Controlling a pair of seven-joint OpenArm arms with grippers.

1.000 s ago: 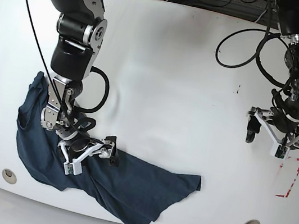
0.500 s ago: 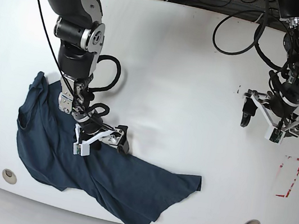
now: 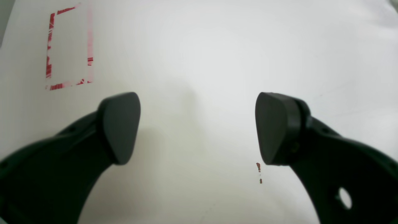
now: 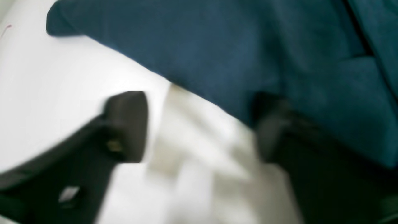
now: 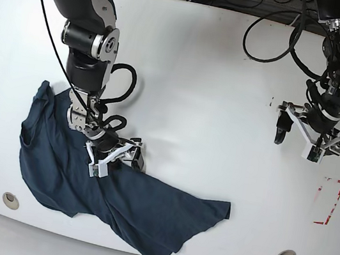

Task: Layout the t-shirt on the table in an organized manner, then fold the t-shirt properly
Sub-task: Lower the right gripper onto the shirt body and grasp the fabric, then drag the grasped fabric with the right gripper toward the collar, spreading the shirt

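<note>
T-shirt lies crumpled on the near-left part of the surface, a long way from the red rectangle mark; not laid out yet. Right gripper sits at the shirt's upper edge, one finger over the cloth, the other over bare surface, jaws apart with a gap showing in the blurred wrist view and nothing clamped. To do this pinch well, I'd judge it should get the lower finger under the hem, take a single layer, close fully, then drag away from the bunched part so the fabric spreads rather than rolls. Right arm reaches down steeply, wrist bent low and tilted toward the shirt. Left gripper hangs above bare surface just up from the red rectangle mark, jaws spread wide, empty, well apart from the shirt, arm bent in from the far edge.
</note>
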